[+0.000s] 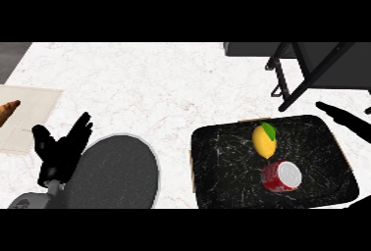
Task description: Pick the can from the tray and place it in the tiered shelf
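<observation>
I see the can (281,176) standing upright in the tray (225,166), near the tray's middle, with its pale end turned up. It is not yet picked. A lemon (265,139) with a green leaf lies just beyond it, nearer the tray's far edge, and the two look close to touching, though I cannot tell whether they do. My right hand (344,120) hangs just off the tray's far right corner, its fingers straight and slightly parted, holding nothing. I judge it is placed there to come down on the can from the right side, away from the lemon. The tiered shelf (319,63) stands at the tabletop's (159,83) far right corner, just past the tray, so the carry should be short; its dark slanted legs face the tray and could catch the hand on the way in. My left hand (62,152) rests near the tabletop's near left corner, fingers spread and pointing up, overlapping a grey plate (119,176). A light board (29,117) with a brown piece of bread (7,112) sits at the left edge, well apart from the work.
</observation>
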Controlling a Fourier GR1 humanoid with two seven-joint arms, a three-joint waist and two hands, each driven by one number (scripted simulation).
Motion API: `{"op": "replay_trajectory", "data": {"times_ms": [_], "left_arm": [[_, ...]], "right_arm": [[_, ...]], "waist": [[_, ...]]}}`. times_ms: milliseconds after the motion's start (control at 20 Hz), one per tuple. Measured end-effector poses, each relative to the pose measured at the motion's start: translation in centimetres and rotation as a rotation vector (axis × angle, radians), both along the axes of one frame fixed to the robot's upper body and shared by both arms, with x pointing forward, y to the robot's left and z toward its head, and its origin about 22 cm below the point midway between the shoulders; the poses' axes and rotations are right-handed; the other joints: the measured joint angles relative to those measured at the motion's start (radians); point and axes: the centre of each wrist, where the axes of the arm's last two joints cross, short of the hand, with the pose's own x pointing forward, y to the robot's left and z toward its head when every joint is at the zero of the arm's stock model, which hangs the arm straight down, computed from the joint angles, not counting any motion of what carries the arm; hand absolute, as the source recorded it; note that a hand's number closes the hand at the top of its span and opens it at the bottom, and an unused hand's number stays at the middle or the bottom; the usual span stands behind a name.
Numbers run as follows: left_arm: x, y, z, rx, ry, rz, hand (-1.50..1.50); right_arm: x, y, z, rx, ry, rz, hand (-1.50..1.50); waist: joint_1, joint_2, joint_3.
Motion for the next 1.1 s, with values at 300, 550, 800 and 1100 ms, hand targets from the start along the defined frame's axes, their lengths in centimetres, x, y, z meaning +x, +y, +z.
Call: {"op": "replay_trajectory", "data": {"times_ms": [300, 550, 800, 1100], "left_arm": [[0.0, 0.1, 0.1, -0.008, 0.004, 0.005, 0.00], [0.1, -0.2, 0.3, 0.000, 0.013, 0.008, 0.00], [0.0, -0.4, 0.6, -0.001, 0.025, 0.013, 0.00], [0.0, 0.2, 0.6, -0.001, 0.031, 0.007, 0.00]], "right_arm": [[-0.5, 2.6, -0.9, -0.098, 0.054, 0.014, -1.50], [-0.3, 3.9, -1.8, -0.150, 0.073, -0.012, -1.50], [-0.6, 5.0, -3.8, -0.193, 0.063, -0.036, -1.50], [-1.0, 5.6, -4.6, -0.207, 0.053, -0.051, -1.50]], "waist": [[-0.004, -0.001, 0.002], [-0.005, -0.001, 0.002], [-0.007, -0.001, 0.001], [-0.008, 0.000, 0.001]]}}
